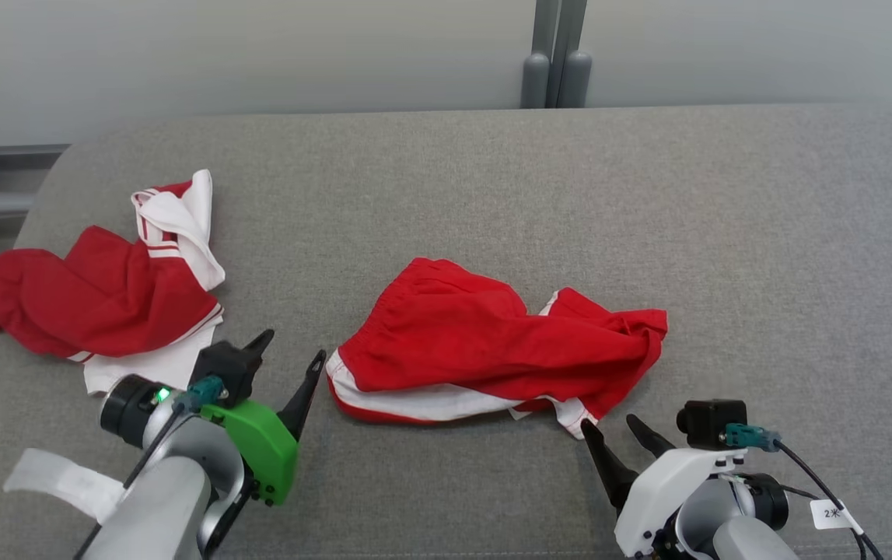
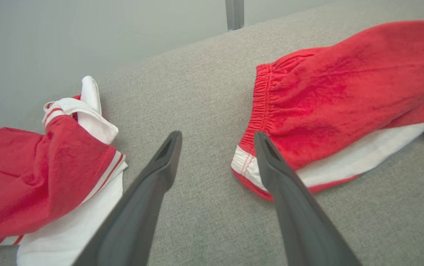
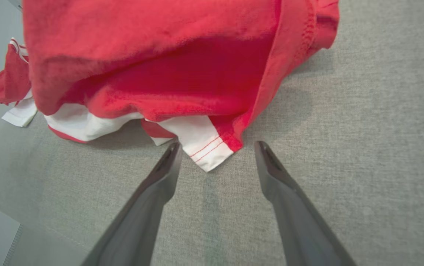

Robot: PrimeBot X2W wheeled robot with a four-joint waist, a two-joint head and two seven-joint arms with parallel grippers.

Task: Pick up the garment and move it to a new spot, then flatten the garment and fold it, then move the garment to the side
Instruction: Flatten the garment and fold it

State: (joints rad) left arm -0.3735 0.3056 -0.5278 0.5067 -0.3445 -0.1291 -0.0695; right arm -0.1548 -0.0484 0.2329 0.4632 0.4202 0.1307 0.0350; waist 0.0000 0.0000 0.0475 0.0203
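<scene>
- Red garment (image 1: 492, 342), shorts with an elastic waistband and white trim, lies crumpled at the middle of the grey fabric worktop (image 1: 725, 233).
- Left pincer (image 1: 293, 346): fingers spread, nothing held. It is raised above the worktop, just beside the garment's waistband end. In the left wrist view one finger (image 2: 271, 162) overlaps the white-banded corner; I cannot tell whether it touches.
- Right pincer (image 1: 610, 422): fingers spread, nothing held, at the garment's near right edge.
- Right wrist view: a white hem corner (image 3: 206, 155) with red stitching points into the gap between the two fingertips.
- Second red-and-white garment (image 1: 103, 295) lies bunched at the worktop's left end, apart from the first.
</scene>
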